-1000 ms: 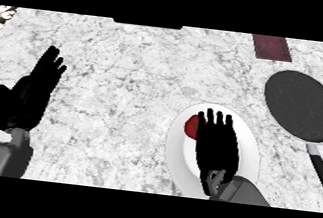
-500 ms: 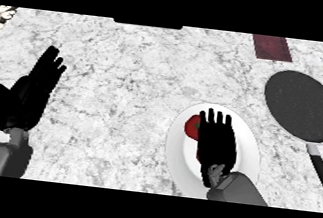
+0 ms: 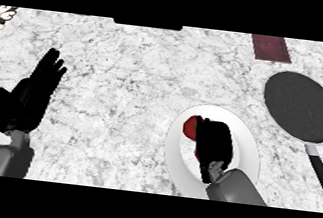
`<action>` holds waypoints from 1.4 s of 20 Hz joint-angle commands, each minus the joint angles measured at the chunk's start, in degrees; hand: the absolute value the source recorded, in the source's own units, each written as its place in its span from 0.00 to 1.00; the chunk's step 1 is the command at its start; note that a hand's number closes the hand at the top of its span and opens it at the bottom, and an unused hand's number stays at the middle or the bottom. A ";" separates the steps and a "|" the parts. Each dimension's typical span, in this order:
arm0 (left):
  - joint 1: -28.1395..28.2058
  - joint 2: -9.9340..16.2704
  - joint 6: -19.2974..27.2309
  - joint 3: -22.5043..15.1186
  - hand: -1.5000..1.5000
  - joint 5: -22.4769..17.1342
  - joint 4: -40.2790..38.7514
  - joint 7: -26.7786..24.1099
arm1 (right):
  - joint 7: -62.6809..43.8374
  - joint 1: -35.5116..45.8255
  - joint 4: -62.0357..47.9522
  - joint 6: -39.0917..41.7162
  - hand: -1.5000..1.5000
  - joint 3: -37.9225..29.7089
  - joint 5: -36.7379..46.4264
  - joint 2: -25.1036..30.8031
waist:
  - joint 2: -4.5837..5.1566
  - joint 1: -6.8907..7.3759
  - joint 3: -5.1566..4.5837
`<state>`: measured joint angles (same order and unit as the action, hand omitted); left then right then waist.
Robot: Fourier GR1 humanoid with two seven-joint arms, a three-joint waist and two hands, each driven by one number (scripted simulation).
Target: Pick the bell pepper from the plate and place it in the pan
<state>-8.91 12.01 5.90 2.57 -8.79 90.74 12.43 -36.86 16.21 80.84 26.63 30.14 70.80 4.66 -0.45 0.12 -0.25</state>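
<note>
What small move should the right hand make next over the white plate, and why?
Probably close the fingers round the red bell pepper. The black right hand sits over the round white plate, covering most of the pepper, and the dark round pan holds nothing. The left hand rests open at the left.

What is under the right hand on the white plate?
A red bell pepper lies on the plate; only its left part shows beside the right hand. The rest of it, and the plate's middle, are covered by the hand.
</note>
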 commanded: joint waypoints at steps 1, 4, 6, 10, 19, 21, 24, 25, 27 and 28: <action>-0.99 0.54 -0.62 1.99 0.50 -0.63 -0.58 0.52 | 6.58 4.60 -9.61 -4.16 1.00 -3.25 -0.15 0.00 | 0.54 0.24 0.26; 0.48 1.65 -2.69 3.20 0.50 -1.52 1.04 1.33 | 5.14 -0.17 -4.24 -3.82 1.00 -0.63 1.59 -1.22 | 0.43 0.00 0.25; -2.81 0.51 -0.91 2.45 0.50 -0.23 0.40 2.96 | 7.72 1.19 -3.94 -4.64 1.00 -2.91 0.95 -0.39 | 0.45 -0.08 0.26; 2.00 0.44 -3.02 3.23 0.50 -0.63 2.58 0.66 | 6.33 -1.36 -3.63 -8.56 1.00 -1.95 3.94 -2.16 | 0.42 0.03 0.25; 2.32 -0.80 -2.72 2.56 0.50 0.37 2.19 0.25 | 5.37 -1.37 10.57 -7.34 1.00 -7.54 -1.02 -3.23 | 0.34 -0.15 0.24; 0.71 -0.01 -3.71 3.71 0.50 -0.76 -0.08 0.08 | 4.01 1.60 11.62 -11.22 1.00 -6.99 3.02 -2.59 | 0.34 -0.21 0.22; 1.28 -1.35 -1.23 1.77 0.50 1.78 1.85 1.31 | 2.76 3.05 21.35 -8.23 1.00 -5.98 5.91 0.50 | 0.10 -0.57 0.22; 1.35 -1.07 -1.86 1.99 0.50 1.74 1.51 -0.05 | 1.64 3.89 23.11 -8.44 1.00 -5.37 7.38 0.15 | 0.11 -0.56 0.21; 1.37 -2.37 -1.37 0.43 0.50 2.04 2.43 1.51 | 1.20 6.23 26.27 -7.07 1.00 -6.18 8.52 0.87 | 0.11 -0.41 0.23; 0.85 -0.86 -1.61 1.62 0.50 2.00 2.22 2.35 | 1.18 6.65 30.71 -3.39 1.00 -7.43 7.85 2.40 | 0.07 -0.63 0.23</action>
<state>-8.23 10.60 4.40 4.24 -7.03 91.90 13.36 -34.28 20.48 102.60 19.25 23.58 77.01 5.15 -0.28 -0.40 -0.03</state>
